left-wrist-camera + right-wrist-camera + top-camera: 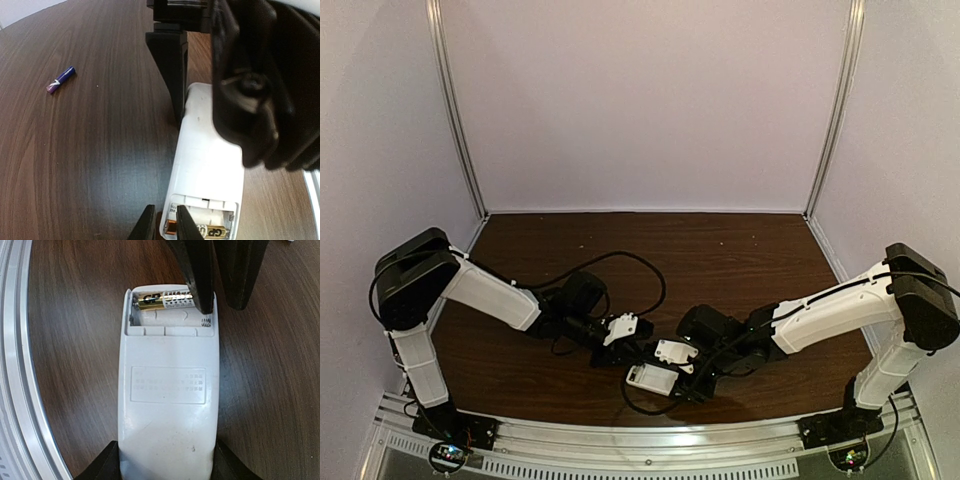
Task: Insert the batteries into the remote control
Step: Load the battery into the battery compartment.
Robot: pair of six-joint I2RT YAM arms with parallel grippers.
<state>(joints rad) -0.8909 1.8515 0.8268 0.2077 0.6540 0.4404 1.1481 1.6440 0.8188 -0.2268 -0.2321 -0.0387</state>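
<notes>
One remote (167, 390) lies back up on the bench (90, 165), near the rail (20, 390) at its edge. Its open compartment (170, 320) holds the gold cell (160, 301); a spring (205, 321) shows in the slot beside it. The purple cell (61, 80), second of two, lies on bare wood, well apart. The right jaws clamp the remote's sides at its closed end. The left jaws stand narrowly apart astride its side wall, one finger (196, 270) covering the gold cell's end; whether they pinch the wall I cannot tell.
</notes>
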